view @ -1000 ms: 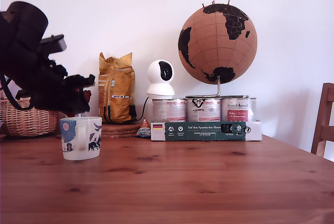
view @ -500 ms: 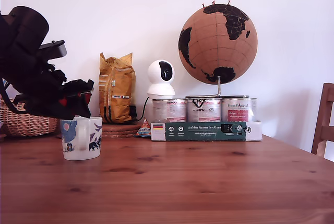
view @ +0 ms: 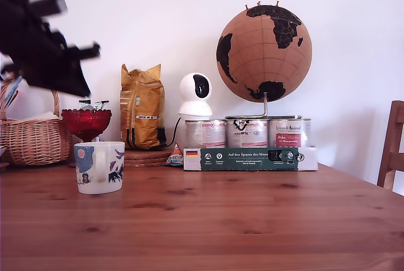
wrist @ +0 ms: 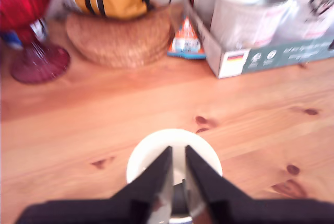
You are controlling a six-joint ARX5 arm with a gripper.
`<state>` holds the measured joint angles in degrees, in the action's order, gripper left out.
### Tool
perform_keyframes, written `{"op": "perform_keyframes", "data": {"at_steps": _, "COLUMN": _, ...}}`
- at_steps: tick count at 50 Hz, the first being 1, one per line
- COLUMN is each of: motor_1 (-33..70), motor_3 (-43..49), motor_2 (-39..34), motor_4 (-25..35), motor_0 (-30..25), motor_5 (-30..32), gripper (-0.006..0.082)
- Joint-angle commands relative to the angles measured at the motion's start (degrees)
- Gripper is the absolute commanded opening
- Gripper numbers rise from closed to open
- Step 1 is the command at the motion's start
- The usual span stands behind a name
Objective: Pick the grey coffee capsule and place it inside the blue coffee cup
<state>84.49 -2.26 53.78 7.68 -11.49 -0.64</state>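
Your gripper [wrist: 178, 150] hangs well above the blue coffee cup [view: 99, 167], fingers drawn close with only a slim gap and nothing between the tips. It is centred over the mouth, rising away after the drop. A dark shape in the gap (blurred, so I can't be sure) may be the grey coffee capsule [wrist: 179, 199] lying in the cup.

green box [view: 249, 158] front reading "Auf den Spuren der Ahnen", tin labels too small to read
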Motion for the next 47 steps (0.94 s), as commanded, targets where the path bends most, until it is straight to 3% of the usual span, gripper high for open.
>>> {"op": "perform_keyframes", "data": {"at_steps": 1, "motor_1": -1.2, "motor_3": 3.2, "motor_2": -0.1, "motor_4": -0.9, "motor_0": 0.8, "motor_5": 1.4, "gripper": -0.0008}}
{"op": "perform_keyframes", "data": {"at_steps": 47, "motor_1": -36.0, "motor_3": 23.1, "motor_2": -1.0, "motor_4": -1.2, "motor_0": 8.3, "motor_5": 5.2, "gripper": -0.0008}}
